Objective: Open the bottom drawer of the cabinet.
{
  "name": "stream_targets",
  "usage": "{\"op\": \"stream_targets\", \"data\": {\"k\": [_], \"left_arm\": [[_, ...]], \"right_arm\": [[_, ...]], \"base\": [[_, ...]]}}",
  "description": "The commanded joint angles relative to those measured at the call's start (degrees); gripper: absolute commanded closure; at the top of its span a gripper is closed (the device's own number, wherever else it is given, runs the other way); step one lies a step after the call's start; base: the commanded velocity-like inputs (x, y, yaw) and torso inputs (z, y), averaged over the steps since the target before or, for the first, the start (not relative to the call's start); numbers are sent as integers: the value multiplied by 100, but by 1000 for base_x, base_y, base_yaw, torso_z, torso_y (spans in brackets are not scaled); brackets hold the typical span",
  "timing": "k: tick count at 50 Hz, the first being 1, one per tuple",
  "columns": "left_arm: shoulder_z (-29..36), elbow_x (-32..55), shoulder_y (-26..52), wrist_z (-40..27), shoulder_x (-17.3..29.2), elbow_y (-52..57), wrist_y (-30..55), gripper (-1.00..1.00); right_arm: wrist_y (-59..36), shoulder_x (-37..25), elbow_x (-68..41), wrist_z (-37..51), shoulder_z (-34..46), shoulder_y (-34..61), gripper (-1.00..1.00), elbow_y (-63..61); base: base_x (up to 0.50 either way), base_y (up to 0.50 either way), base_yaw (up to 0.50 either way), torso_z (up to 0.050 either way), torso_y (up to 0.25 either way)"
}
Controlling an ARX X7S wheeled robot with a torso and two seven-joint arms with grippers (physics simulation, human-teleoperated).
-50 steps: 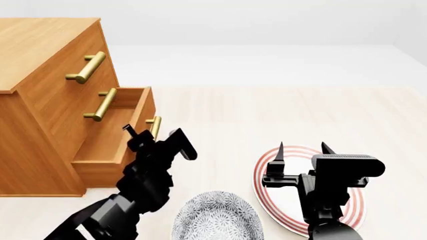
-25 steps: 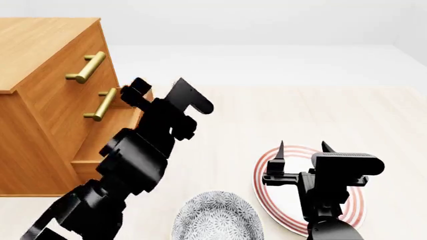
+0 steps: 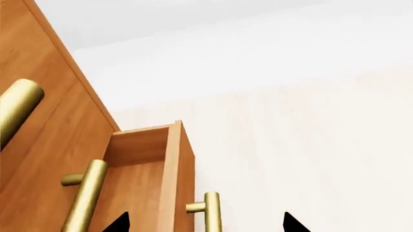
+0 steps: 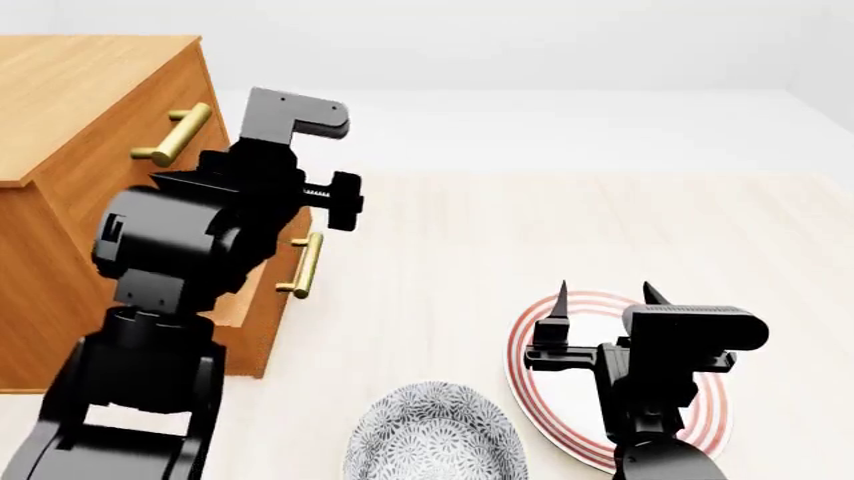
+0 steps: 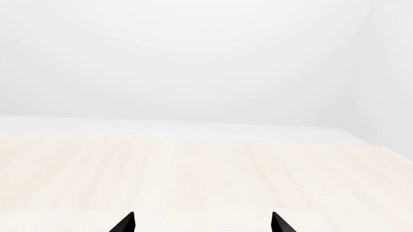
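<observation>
A bare simulated room: blank white walls, pale wood floor [image 4: 534, 230], and one cabinet [image 4: 67, 120].

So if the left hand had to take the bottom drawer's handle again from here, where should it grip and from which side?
Probably mid-bar on the brass handle of the bottom drawer, coming at the drawer's front face from the open floor side. The bar stands off the front on posts, leaving a gap behind it for a finger. The left hand is open, its tips apart on either side of the bar.

The boxy orange-brown wooden cabinet [image 4: 80, 150] stands far left; the patterned bowl [image 4: 434, 440] sits near, with the red-ringed plate [image 4: 534, 385] just to its right
</observation>
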State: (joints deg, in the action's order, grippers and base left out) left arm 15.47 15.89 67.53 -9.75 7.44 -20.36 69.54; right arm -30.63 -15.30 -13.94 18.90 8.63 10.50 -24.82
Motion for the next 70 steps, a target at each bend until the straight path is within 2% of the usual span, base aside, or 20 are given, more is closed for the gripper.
{"op": "stream_targets", "data": {"k": [1, 18, 32, 44, 53, 70], "left_arm": [[-229, 99, 161, -39, -26, -670, 114, -100], [-168, -64, 384, 0, -69, -2219, -740, -100], [-70, -196, 753, 245, -140, -3989, -1706, -100], [-2, -251, 773, 288, -200, -4649, -2052, -100], [194, -370, 893, 567, -356, -5375, -2323, -100], [242, -226, 829, 1158, -360, -4996, -1828, -100]], "right_arm": [[-1, -17, -25, 27, 17, 12, -100, -12], [-49, -61, -71, 85, 14, 15, -100, -66], [-11, -69, -90, 112, 51, 3, -100, -40], [2, -90, -111, 138, 69, -5, -100, -47], [-4, -109, -136, 162, 66, -5, -100, -67], [-29, -146, -175, 210, 63, 24, -100, -102]], "base": [[0, 0, 0, 0, 0], [0, 0, 0, 0, 0], [0, 0, 0, 0, 0], [0, 0, 0, 0, 0], [0, 0, 0, 0, 0], [0, 0, 0, 0, 0]]}}
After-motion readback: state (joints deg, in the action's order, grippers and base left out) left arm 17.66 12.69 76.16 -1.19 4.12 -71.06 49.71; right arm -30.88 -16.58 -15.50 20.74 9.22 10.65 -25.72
